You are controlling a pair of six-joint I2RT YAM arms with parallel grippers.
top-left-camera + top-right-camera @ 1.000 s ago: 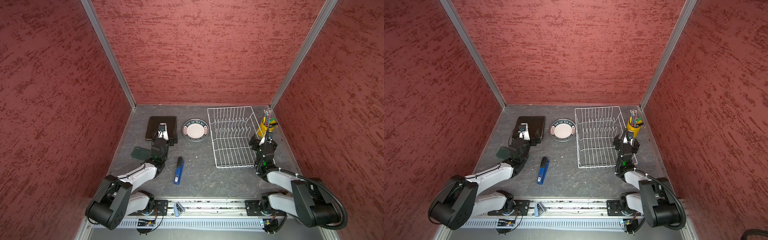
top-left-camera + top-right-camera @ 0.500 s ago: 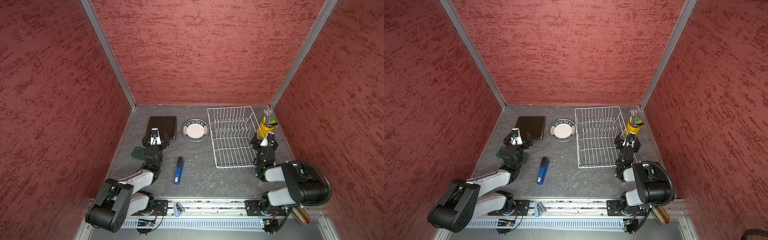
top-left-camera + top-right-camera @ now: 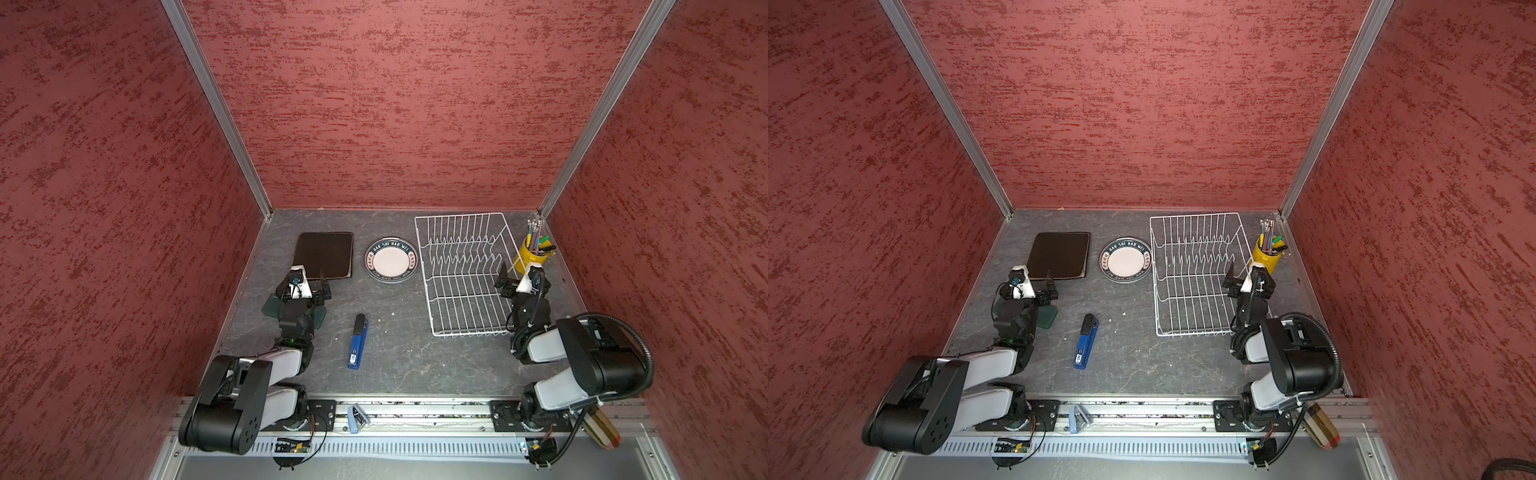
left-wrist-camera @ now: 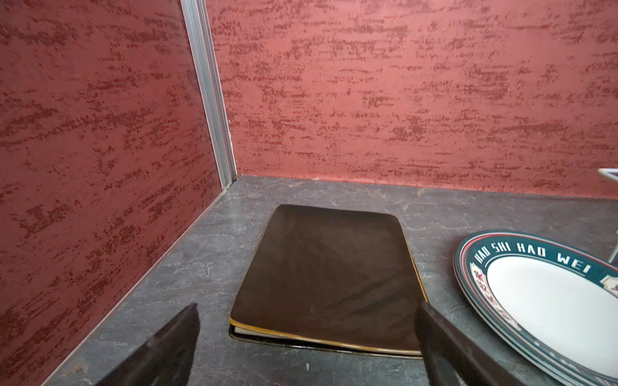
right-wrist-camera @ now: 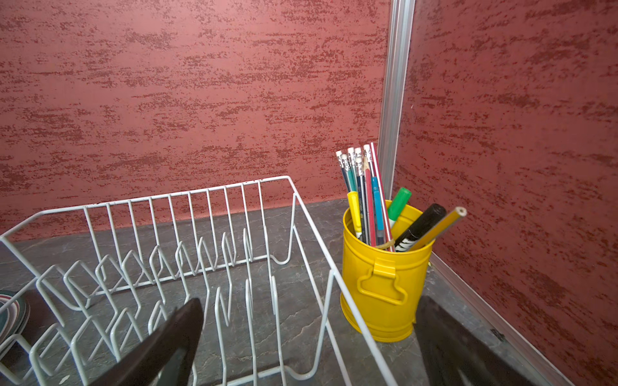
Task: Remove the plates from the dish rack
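The white wire dish rack (image 3: 457, 274) (image 3: 1192, 274) (image 5: 187, 254) stands at the back right with nothing between its prongs. Two dark brown square plates (image 3: 326, 254) (image 3: 1060, 255) (image 4: 327, 277) lie stacked face down at the back left. Beside them sits a stack of round plates (image 3: 390, 259) (image 3: 1126, 261) (image 4: 548, 300) with a dark lettered rim. My left gripper (image 3: 307, 276) (image 3: 1034, 276) (image 4: 307, 305) is open and holds nothing, just in front of the square plates. My right gripper (image 3: 519, 274) (image 3: 1246, 272) (image 5: 309, 300) is open and holds nothing, straddling the rack's right rim.
A yellow cup of pencils and markers (image 3: 532, 253) (image 3: 1266, 253) (image 5: 384, 277) stands in the back right corner, close to the rack. A blue stapler (image 3: 358, 340) (image 3: 1086, 340) lies mid-table. A dark green slab (image 3: 320, 318) (image 3: 1047, 318) lies partly under my left arm. Red walls enclose three sides.
My left gripper has drawn back toward the front and left, off the square plates' near edge. My right arm has folded back, its gripper shifting only slightly. Both stay open.
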